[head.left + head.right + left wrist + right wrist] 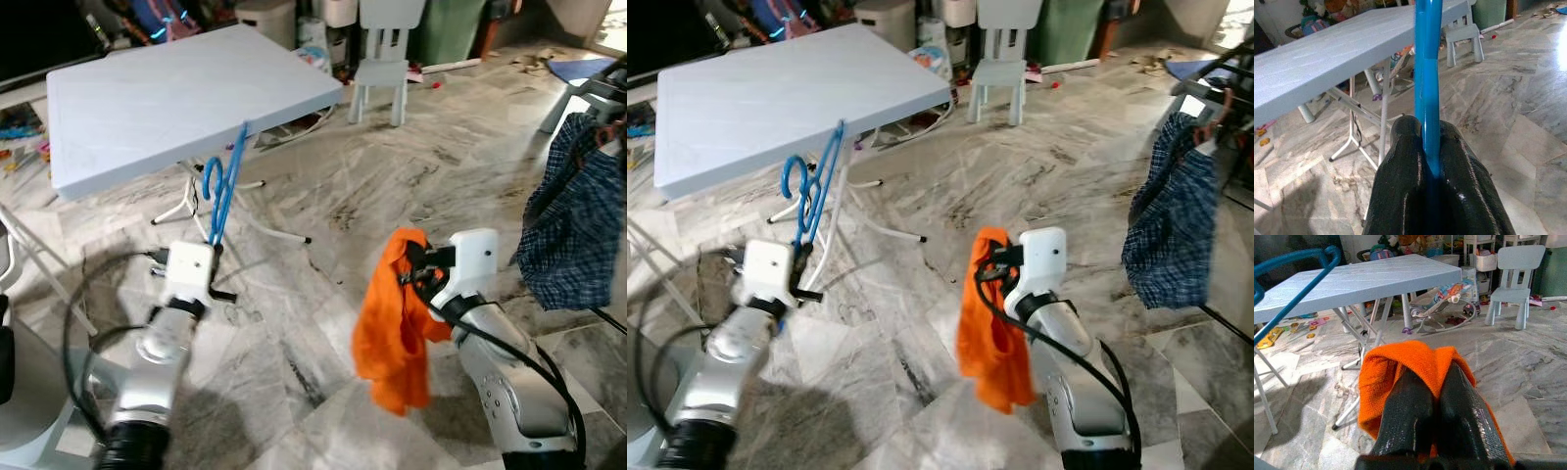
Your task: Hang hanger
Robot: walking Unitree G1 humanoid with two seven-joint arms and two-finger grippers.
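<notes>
Left gripper (1427,161): arm raised toward 12 o'clock, fingers clamped together. Right gripper (1432,396): arm raised toward 11 o'clock, fingers pinched closed.

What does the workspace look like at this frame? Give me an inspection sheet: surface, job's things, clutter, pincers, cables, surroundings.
Surface: grey marble floor; light blue folding table at the robot's left front, its top bare.
Job's things: blue hanger held upright; orange cloth hanging down, not on the hanger.
Clutter: toys and small items on the floor beyond the table; scraps on the floor at far right.
Pincers: left pincer shut on the hanger's bar; right pincer shut on the orange cloth.
Cables: black cables looping along both arms.
Surroundings: small pale chair; blue checked garment hanging at right.
</notes>
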